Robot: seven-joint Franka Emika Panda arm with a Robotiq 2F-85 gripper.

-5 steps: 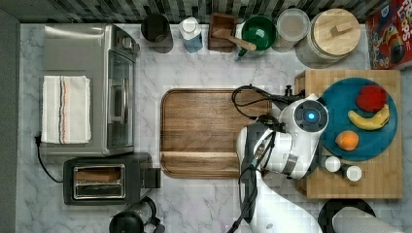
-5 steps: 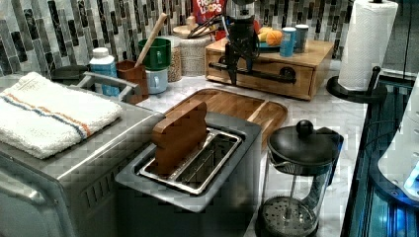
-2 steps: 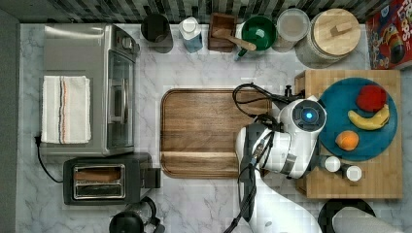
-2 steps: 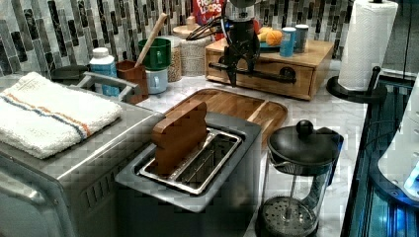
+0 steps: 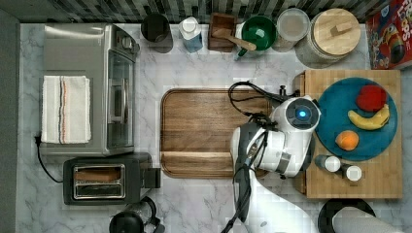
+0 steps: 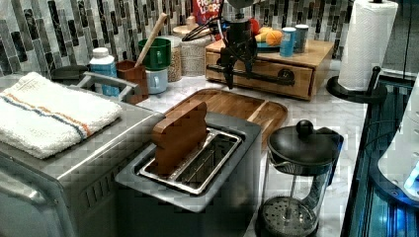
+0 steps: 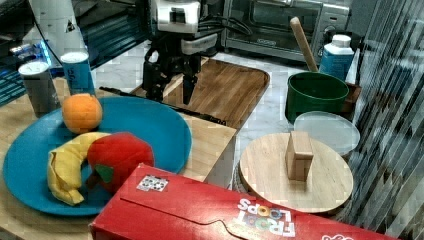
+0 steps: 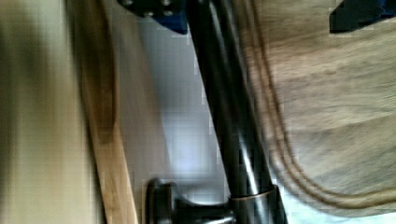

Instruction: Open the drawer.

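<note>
The end effector [image 7: 171, 85] hangs straight down at the front of the drawer [image 6: 262, 74], fingers spread, one to each side of the long black bar handle [image 6: 257, 78]. In the wrist view the bar [image 8: 231, 116] runs between the two blue pads [image 8: 170, 14], not yet squeezed as far as I can tell. That straddle makes sense: with the bar caught between the fingers, a pull away from the box should drag the drawer out.

Relative to the end effector, the drawer front sits just behind the fingers, on the side of the blue plate [image 7: 145, 127], and looks closed or nearly so; I cannot tell if a gap has opened. The cutting board [image 5: 209, 131] lies on the tabletop [image 5: 194, 63] directly out in front of the end effector, along the line the drawer would travel. One handle mount [image 8: 187, 207] shows close by the fingers. Judging by this, it's the pulling step, just begun.
</note>
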